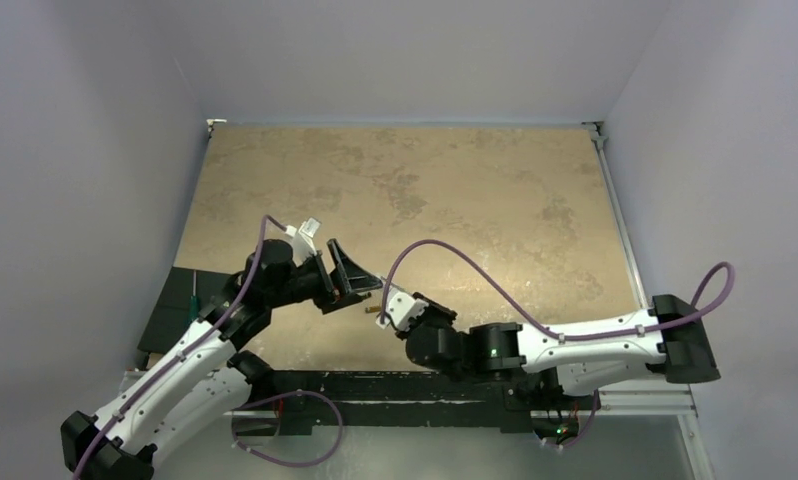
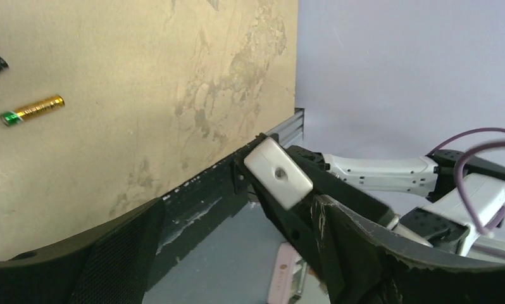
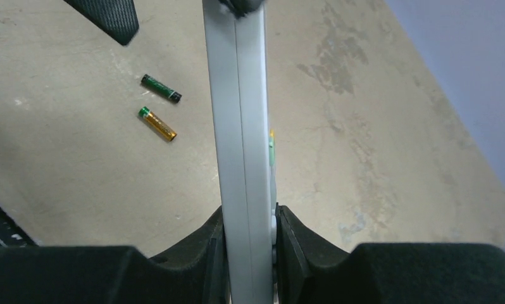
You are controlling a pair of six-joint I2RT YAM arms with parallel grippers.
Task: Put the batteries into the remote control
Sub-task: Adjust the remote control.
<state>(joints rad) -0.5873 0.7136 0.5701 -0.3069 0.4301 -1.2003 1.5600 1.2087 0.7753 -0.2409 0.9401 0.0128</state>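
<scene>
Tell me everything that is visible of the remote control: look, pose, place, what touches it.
The remote control is a slim white bar, plastic by its look, with a seam along its edge and small green and yellow buttons on one face. The right gripper is shut on its near end and holds it above the table. Its far end, flat with a small round hole, lies close against one finger of the open left gripper. The battery recess is not in view.

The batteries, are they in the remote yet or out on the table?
Out. The dark battery and gold battery lie on the table, apart from the remote clamped in the right gripper.
</scene>
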